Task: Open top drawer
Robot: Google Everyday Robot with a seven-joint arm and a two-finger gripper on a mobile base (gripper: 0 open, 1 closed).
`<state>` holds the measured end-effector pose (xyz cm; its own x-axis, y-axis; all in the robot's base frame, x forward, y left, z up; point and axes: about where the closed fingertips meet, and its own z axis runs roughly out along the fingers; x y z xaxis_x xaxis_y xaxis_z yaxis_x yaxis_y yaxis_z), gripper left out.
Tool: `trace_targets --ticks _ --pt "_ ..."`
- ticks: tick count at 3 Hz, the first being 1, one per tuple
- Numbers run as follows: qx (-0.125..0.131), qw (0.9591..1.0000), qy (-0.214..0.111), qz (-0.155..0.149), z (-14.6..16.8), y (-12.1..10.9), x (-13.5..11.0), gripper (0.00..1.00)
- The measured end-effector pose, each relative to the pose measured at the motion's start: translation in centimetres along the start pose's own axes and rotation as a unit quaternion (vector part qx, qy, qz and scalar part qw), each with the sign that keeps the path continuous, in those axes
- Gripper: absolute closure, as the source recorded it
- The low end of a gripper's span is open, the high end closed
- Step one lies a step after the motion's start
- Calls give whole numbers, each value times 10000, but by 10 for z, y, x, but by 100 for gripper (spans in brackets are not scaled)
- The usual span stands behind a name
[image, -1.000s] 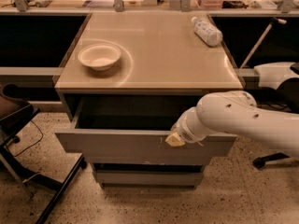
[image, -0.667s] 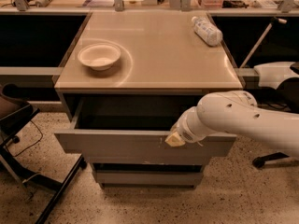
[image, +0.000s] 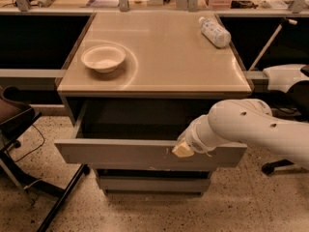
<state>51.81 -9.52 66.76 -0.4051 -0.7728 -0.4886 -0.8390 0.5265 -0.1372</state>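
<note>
top drawer is seen pulled out at 6 o'clock, below the cabinet top. gripper is set against the drawer front's upper edge, right of centre; whether it is clenched cannot be told. white bowl is noted at 10 o'clock, plastic bottle lying at 1 o'clock.

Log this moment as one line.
top drawer: pulled out | gripper: at its front's upper edge, right of centre | cabinet top: bowl, bottle lying down
</note>
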Motion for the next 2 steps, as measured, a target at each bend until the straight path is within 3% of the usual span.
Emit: trace_targets --ticks 2 --pt "-75 10000 15 -7 -7 9 10 100"
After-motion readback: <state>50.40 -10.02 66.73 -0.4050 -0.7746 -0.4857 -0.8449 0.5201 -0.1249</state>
